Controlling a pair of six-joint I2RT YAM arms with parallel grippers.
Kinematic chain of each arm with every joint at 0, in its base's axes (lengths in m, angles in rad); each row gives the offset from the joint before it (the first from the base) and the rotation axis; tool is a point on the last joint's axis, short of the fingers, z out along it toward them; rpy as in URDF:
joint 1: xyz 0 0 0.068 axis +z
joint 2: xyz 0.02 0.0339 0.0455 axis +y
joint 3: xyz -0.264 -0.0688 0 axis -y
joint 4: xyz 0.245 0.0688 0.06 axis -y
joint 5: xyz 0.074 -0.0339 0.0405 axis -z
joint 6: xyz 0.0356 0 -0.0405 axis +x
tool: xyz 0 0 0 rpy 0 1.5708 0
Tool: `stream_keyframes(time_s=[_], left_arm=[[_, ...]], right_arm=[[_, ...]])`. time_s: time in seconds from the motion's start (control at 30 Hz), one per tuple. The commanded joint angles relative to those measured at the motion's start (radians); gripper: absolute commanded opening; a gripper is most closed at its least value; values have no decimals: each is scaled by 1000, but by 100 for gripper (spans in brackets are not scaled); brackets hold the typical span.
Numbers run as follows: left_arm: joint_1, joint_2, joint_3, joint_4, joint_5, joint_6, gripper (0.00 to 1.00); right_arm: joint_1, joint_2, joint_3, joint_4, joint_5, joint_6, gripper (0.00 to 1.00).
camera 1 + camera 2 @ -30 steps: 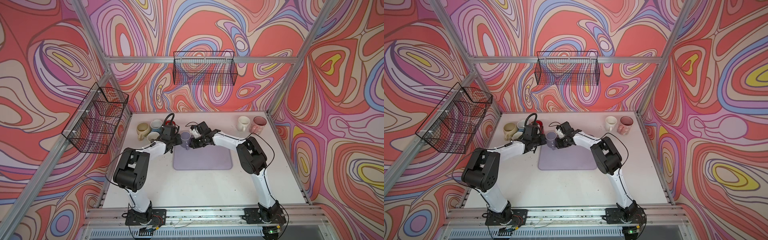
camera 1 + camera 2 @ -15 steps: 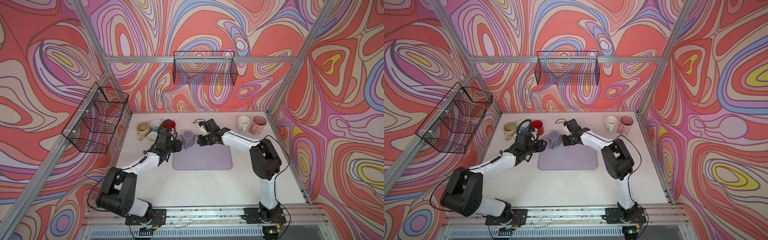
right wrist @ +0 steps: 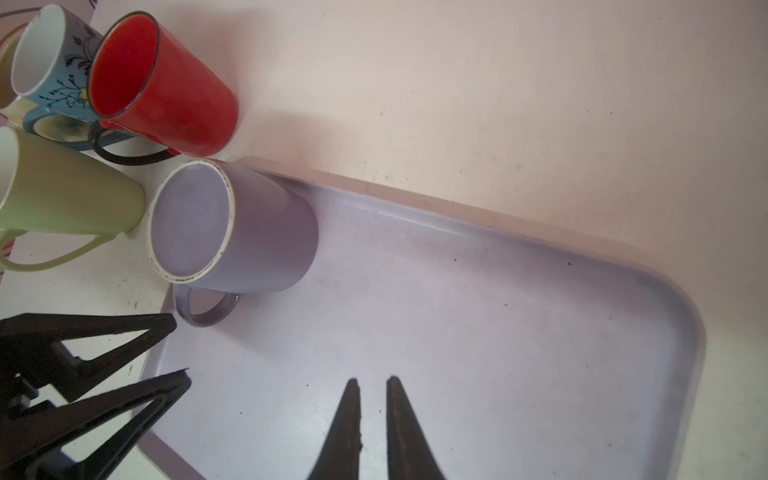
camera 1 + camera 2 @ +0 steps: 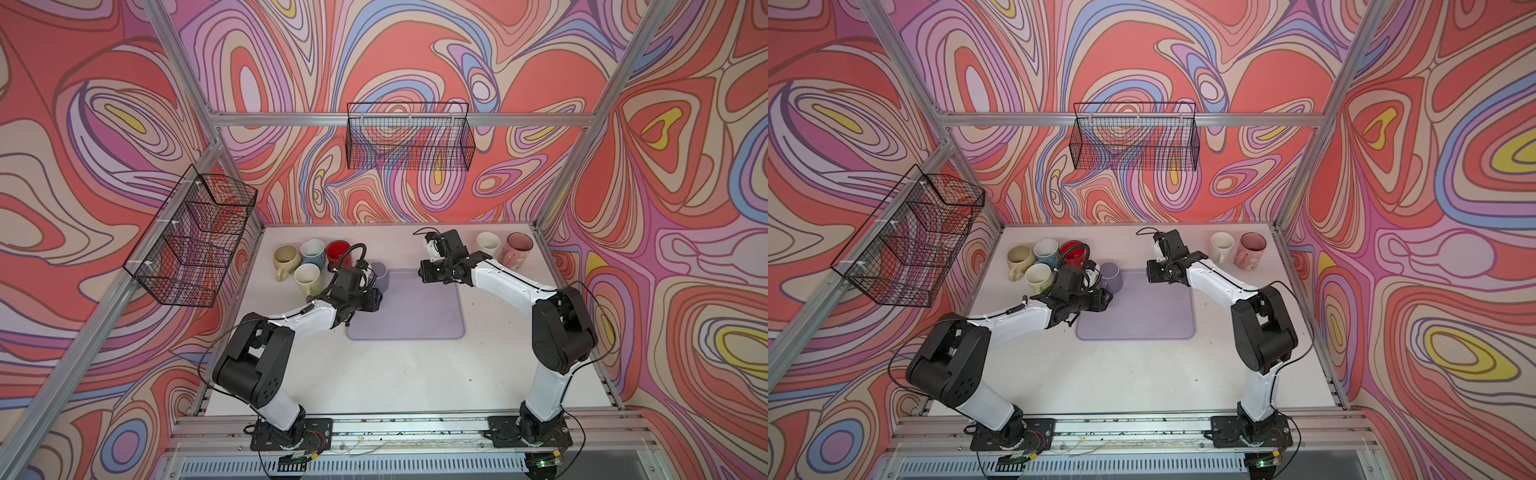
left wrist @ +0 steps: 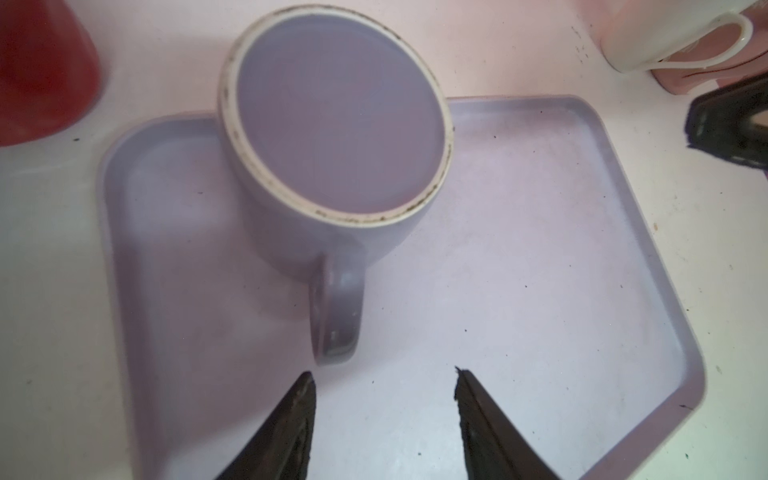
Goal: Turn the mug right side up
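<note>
Item under inspection: lavender mug, upside down, flat base uppermost, mouth down on the lavender tray. Stands in the tray's ten-o'clock corner in both top views, square on its rim, not tilted. Loop handle toward six o'clock, pointing at the left gripper.

Left gripper: about half spread, empty, tips just short of the handle's end and clear of it. Right gripper: all but closed, only a thin slit between the tips, nothing held, over the tray at the mug's three o'clock, well apart.

Material: judged glazed ceramic. Straight cylindrical wall, smooth satin finish, bare off-white foot ring with dark scuffs around the base. Likely rigid, fairly heavy for such slim jaws, slick on the glaze, prone to chipping if dropped or knocked against the table.

Recommended hold: pinch across the handle loop, the only narrow feature on offer, or across the wall with jaws spread wider. Expect swing about a handle pinch during the flip; firm closure advised.

Tray: matte, rounded corners, low raised lip, speckled with grit.

Neighbours: red mug at ten o'clock, pale green mug at nine, both just beside. Little clearance on that side.
</note>
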Motion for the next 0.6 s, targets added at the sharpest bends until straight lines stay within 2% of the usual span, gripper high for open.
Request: stream_keyframes(time_s=[0.0,0.4,0.5,0.57], left_arm=[[-1,47,60,-22,-65,36,56],[-24,177,161,-101,-144,81,47],[-28,192,160,-98,-156,77,42],[-31,196,155,-91,-162,73,34]], right_arm=[[-7,-37,-29,-2,30,-16,13],[-24,-65,-72,17,39,-18,13],[-29,-66,-91,46,18,-7,13],[-30,-64,-101,57,10,1,13]])
